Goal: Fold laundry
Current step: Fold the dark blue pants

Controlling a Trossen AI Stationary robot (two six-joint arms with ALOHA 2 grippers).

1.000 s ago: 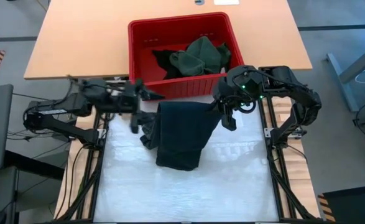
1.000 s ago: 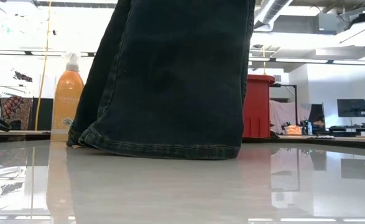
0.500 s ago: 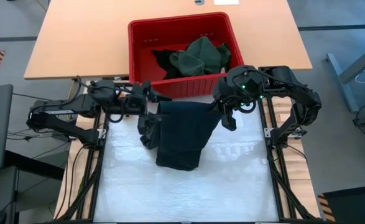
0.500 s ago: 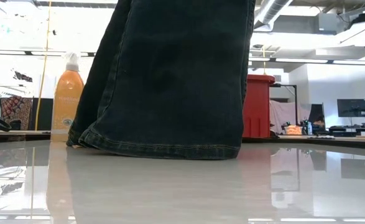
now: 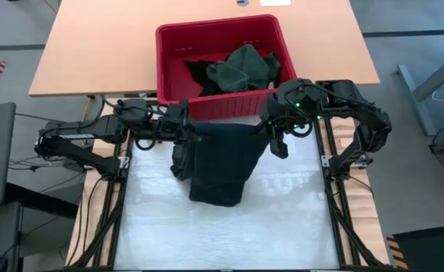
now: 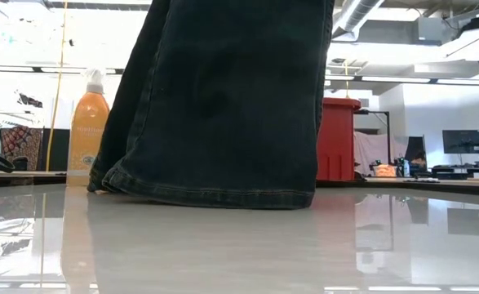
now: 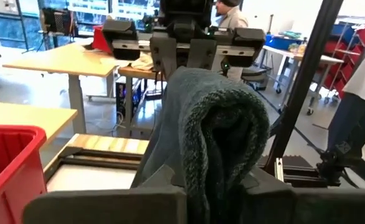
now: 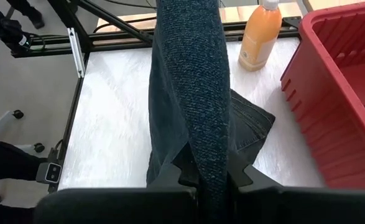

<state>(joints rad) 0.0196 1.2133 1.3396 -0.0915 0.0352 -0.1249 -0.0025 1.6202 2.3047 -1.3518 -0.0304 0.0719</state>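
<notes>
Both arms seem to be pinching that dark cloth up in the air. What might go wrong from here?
The dark garment hangs bunched between the left gripper and right gripper, its hem dragging on the white table. It may well lift crumpled rather than spread flat. Each grip looks like a thin fold, so one side might slip. The red bin sits close behind and might get bumped.

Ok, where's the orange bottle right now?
The orange bottle stands on the white mat near the red bin in the right wrist view; in the low view it stands just left of the hanging dark garment.
</notes>
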